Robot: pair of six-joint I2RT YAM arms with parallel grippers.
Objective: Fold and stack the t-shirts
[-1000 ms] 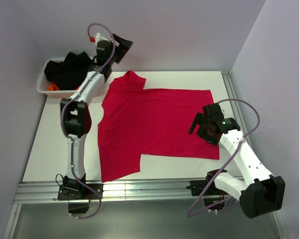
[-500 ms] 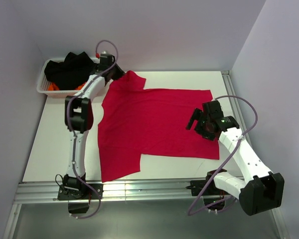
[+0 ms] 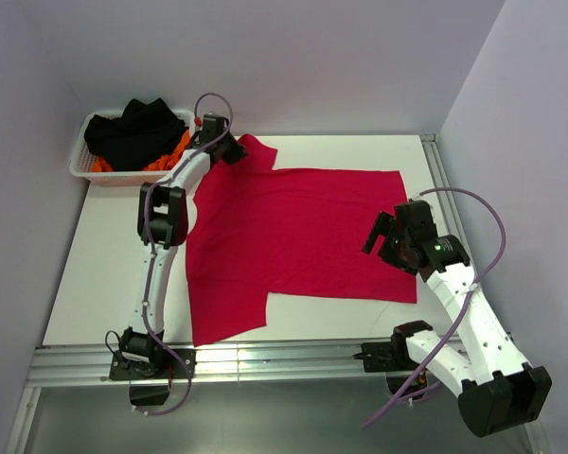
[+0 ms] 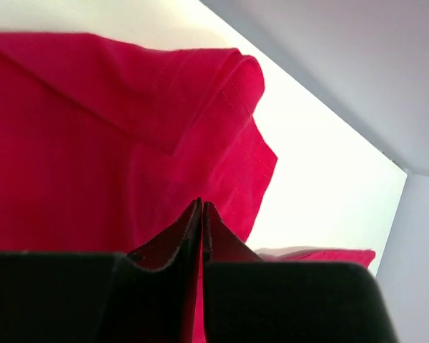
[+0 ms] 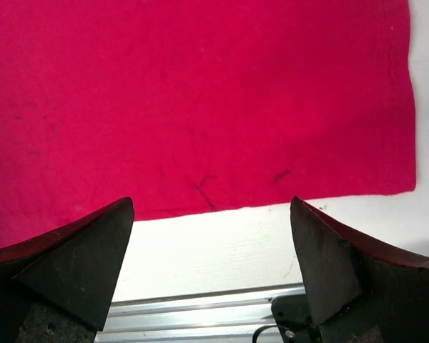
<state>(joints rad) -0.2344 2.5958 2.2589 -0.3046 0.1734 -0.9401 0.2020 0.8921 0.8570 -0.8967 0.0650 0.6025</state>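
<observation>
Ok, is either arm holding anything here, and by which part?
The left gripper has its fingers shut on the red t-shirt, pinching its far sleeve. The right gripper is open, holding nothing.

The top view looks down from high behind the arms (image 3: 161,236) toward the far wall (image 3: 312,57) and takes in the whole surface (image 3: 104,274) with the shirt (image 3: 303,236) spread on it. The left wrist view sits low and very close at the shirt's far left sleeve (image 4: 200,93), looking past the left tool (image 4: 201,206) along the cloth toward the wall. The right wrist view looks steeply down past the right tool (image 5: 211,207) at the shirt's near right corner and the rail (image 5: 200,296). All three share the shirt.
</observation>
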